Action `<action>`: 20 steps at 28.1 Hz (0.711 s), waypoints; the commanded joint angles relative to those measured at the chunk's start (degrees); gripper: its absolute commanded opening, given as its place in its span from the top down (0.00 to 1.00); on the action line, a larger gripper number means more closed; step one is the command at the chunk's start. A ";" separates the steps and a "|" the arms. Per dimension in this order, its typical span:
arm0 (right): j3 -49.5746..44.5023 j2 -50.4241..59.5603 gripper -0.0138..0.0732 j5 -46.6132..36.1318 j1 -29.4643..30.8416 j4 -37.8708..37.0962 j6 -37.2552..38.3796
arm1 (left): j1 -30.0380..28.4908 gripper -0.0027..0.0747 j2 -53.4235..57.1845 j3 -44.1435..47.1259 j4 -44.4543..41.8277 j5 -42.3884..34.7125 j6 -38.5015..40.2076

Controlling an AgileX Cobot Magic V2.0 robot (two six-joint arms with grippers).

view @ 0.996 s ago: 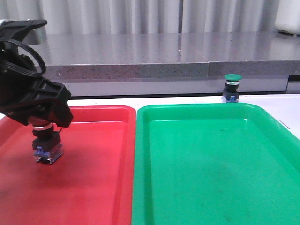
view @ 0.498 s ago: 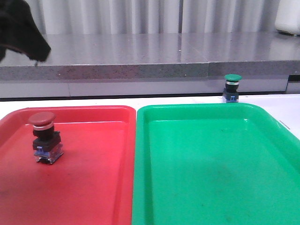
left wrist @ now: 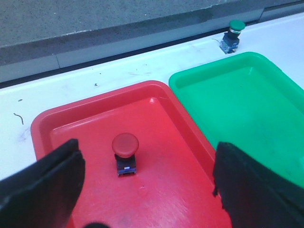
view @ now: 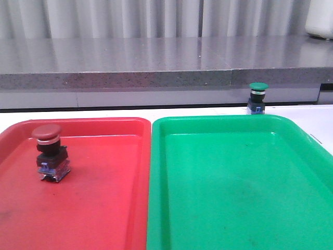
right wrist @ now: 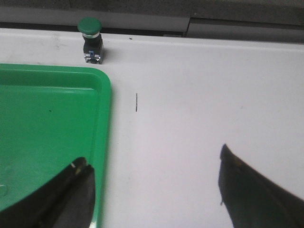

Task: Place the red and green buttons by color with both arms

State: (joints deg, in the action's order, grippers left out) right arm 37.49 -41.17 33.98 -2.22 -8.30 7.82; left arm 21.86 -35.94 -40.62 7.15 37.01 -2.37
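A: From the front view, we see no arm at all. The red button [view: 49, 151] stands upright inside the red tray [view: 104, 208], near its left side. We judge that half of the sort done.

B: And the green button [view: 257, 97] stands on the white counter [view: 320, 117], just behind the far rim of the green tray [view: 234, 182], not in it. We take that as the piece left to move.

A: In the left wrist view, our left hand [left wrist: 147, 183] hangs high above the red tray [left wrist: 171, 190], its two fingers spread wide with nothing between them. The red button [left wrist: 125, 153] sits free on the tray floor below, apart from both fingers.

B: Its cap faces up, so it looks set down, not dropped. The green button [left wrist: 232, 35] shows far off, beyond the green tray [left wrist: 247, 104].

A: In the right wrist view, our right hand [right wrist: 152, 187] is spread wide too and carries nothing. It hovers over the near corner of the green tray [right wrist: 47, 128] and the bare counter [right wrist: 199, 104].

B: The green button [right wrist: 91, 40] stands upright, well ahead of the fingers. We'd guess the right arm must reach forward to it next.
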 commanded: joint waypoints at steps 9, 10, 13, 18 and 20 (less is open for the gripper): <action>1.66 -0.04 0.20 -4.08 0.35 -0.37 -0.41 | 0.62 0.26 15.00 1.89 1.04 5.23 2.37; 1.66 -0.04 0.20 -4.08 0.35 -0.37 -0.41 | 0.62 0.26 15.83 2.07 1.04 5.23 2.37; 1.66 -0.04 0.20 -4.08 0.35 -0.37 -0.41 | 0.62 0.26 17.34 2.18 1.04 5.37 2.37; 1.66 -0.04 0.20 -4.08 0.35 -0.37 -0.41 | 0.62 0.26 17.64 2.18 1.04 5.26 2.37; 1.66 -0.04 0.20 -4.08 0.35 -0.37 -0.41 | 0.62 0.26 17.64 2.18 1.04 5.26 2.37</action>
State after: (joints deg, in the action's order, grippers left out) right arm 37.49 -41.17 33.98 -2.22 -8.30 7.82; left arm 22.08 -17.73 -36.98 7.28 46.19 -0.41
